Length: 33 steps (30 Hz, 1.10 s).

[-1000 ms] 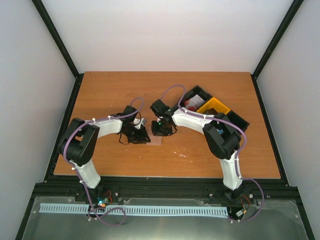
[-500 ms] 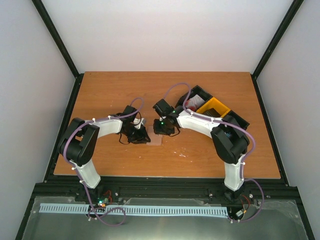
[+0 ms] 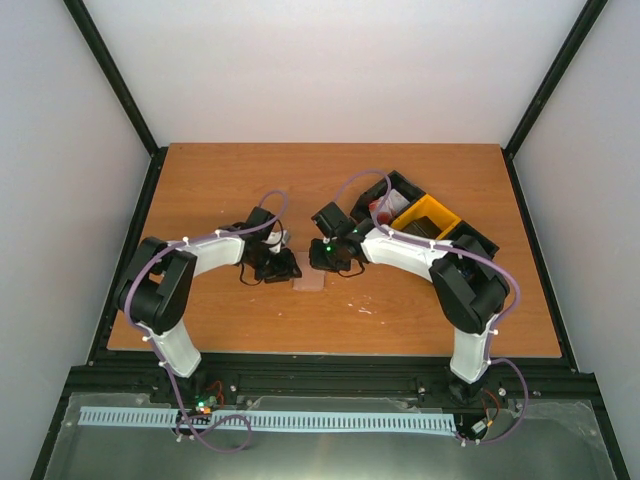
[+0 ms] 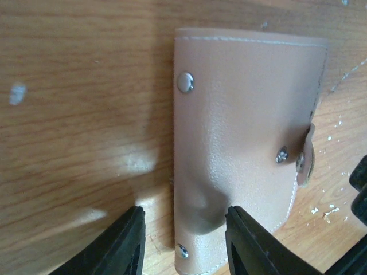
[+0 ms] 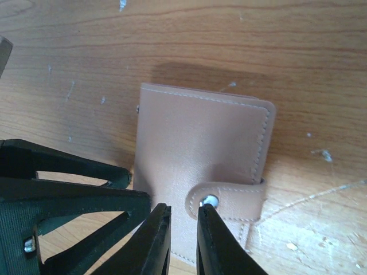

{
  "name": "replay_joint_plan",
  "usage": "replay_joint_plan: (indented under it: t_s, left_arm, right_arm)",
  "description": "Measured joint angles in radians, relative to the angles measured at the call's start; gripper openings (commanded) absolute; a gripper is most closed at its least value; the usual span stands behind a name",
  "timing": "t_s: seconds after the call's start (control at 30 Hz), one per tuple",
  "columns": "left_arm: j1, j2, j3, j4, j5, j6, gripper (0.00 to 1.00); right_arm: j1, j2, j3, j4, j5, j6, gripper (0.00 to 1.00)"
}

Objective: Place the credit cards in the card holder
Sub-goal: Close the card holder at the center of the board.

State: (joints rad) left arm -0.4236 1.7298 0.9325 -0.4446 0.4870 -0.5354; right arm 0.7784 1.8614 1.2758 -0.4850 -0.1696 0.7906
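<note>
Two wrist views carried the detail; from above, the card holder (image 3: 309, 283) showed only as a sliver between the arms. It lay closed and flat on the table (image 3: 210, 190), snap strap folded over its face. Left gripper (image 4: 184, 216) had jaws well apart, straddling the holder's long edge near a corner; contact unclear. Right gripper (image 5: 183, 211) had jaws nearly together at the strap snap; couldn't tell if they pinched anything. Credit cards (image 3: 384, 208) were a white-and-red smudge in the black bin (image 3: 480, 240). Holder sat well clear of every table edge.
</note>
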Motion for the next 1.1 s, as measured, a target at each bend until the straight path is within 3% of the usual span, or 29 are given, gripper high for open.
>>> replay_joint_plan:
  t_s: [0.37,1.1]
  left_arm:
    - [0.000,-0.001,0.011,0.000,-0.042,-0.012,0.35]
    - [0.000,0.006,0.010,0.002,-0.027,-0.012,0.33]
  right_arm:
    - [-0.016,0.024,-0.005,0.043,-0.022,0.016,0.10]
    - [-0.018,0.074,-0.008,0.040,-0.063,0.018,0.07]
